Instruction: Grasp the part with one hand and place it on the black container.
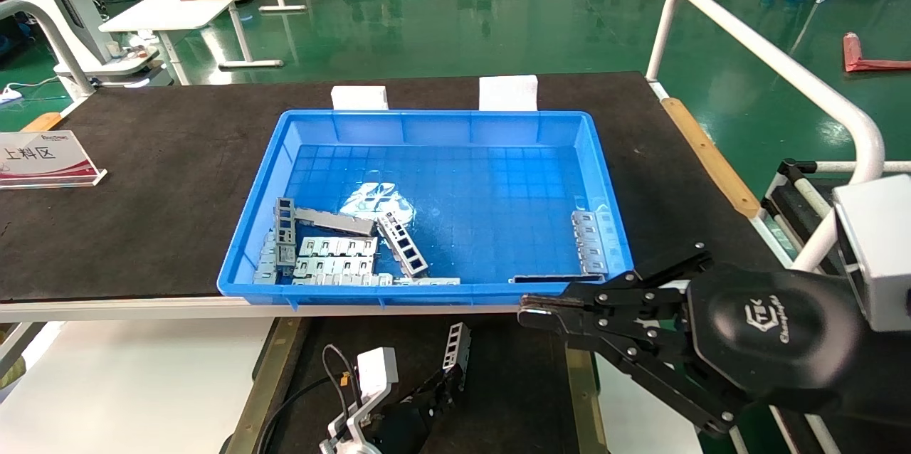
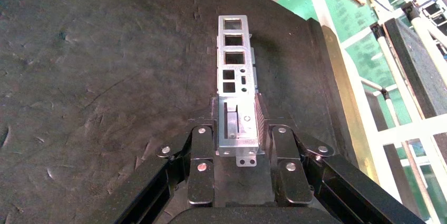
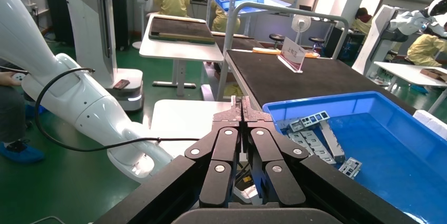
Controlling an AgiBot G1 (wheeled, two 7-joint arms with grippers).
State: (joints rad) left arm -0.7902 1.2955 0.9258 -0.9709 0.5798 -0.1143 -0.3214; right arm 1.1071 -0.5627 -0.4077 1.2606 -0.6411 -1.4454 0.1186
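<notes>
My left gripper [image 1: 443, 377] is shut on the part [image 1: 456, 347], a silver ladder-like strip with rectangular windows. It holds the part over the black container [image 1: 512, 397], below the crate's front edge. In the left wrist view the part [image 2: 235, 60] sticks out past the gripper [image 2: 238, 124] above the black container's surface [image 2: 105, 76], near its olive rail [image 2: 337, 76]. I cannot tell if the part touches the surface. My right gripper [image 1: 530, 312] is shut and empty, at the crate's front right corner; it also shows in the right wrist view [image 3: 242, 105].
The blue crate [image 1: 441, 119] on the black table mat [image 1: 156, 176] holds several more metal parts at its front left [image 1: 334, 255] and right [image 1: 589, 240]. Olive rails [image 1: 267, 376] edge the container. A sign [image 1: 46, 159] stands at far left.
</notes>
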